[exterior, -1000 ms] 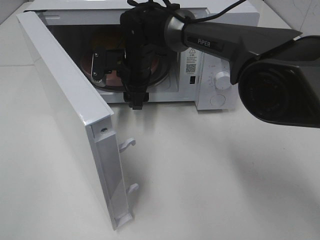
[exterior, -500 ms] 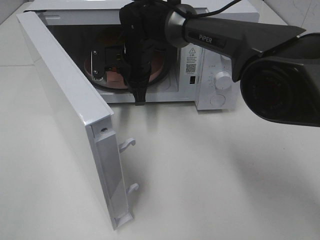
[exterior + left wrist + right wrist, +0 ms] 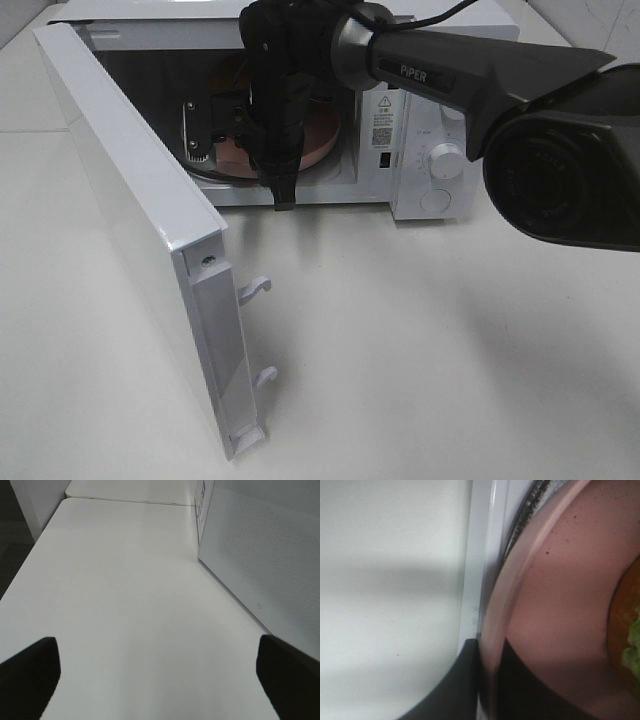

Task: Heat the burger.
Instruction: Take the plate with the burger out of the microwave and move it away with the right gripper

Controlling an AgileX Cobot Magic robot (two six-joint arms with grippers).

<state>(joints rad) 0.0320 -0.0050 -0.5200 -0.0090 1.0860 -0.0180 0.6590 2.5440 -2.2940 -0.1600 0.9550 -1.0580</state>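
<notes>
Right end effector (image 3: 490, 685) has closed on pink plate (image 3: 560, 580) rim, left end effector (image 3: 160, 680) wide over white table (image 3: 125, 605)

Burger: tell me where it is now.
In the right wrist view the burger lies on the pink plate, whose rim the right fingers pinch, inside the open microwave; the exterior high view hides it behind the arm.

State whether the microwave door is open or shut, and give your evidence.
Open. The door stands far out from the microwave, latch hooks exposed; the pink plate shows inside.
</notes>
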